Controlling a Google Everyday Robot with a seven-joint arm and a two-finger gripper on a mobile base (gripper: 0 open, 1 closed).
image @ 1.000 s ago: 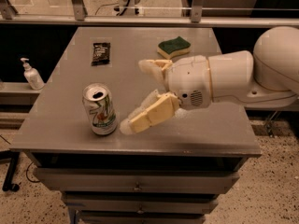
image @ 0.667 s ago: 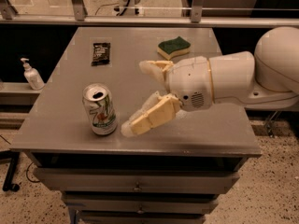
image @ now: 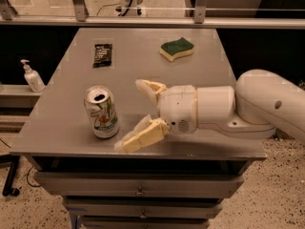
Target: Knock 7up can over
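Observation:
The 7up can (image: 101, 111) stands upright near the front left of the grey table (image: 143, 70); it is silver-white with green and red graphics and an opened top. My gripper (image: 138, 116) comes in from the right on a white arm and sits just right of the can, a small gap apart. Its two cream fingers are spread wide: one finger (image: 149, 88) points toward the back, the other finger (image: 140, 136) lies low by the table's front edge, its tip close to the can's base. Nothing is between them.
A dark snack packet (image: 102, 54) lies at the back left. A green-and-yellow sponge (image: 177, 48) lies at the back right. A white pump bottle (image: 32, 76) stands on a lower ledge left of the table. Drawers are below the front edge.
The gripper has shifted slightly toward the can, its lower finger now nearer the front edge. The can has not moved.

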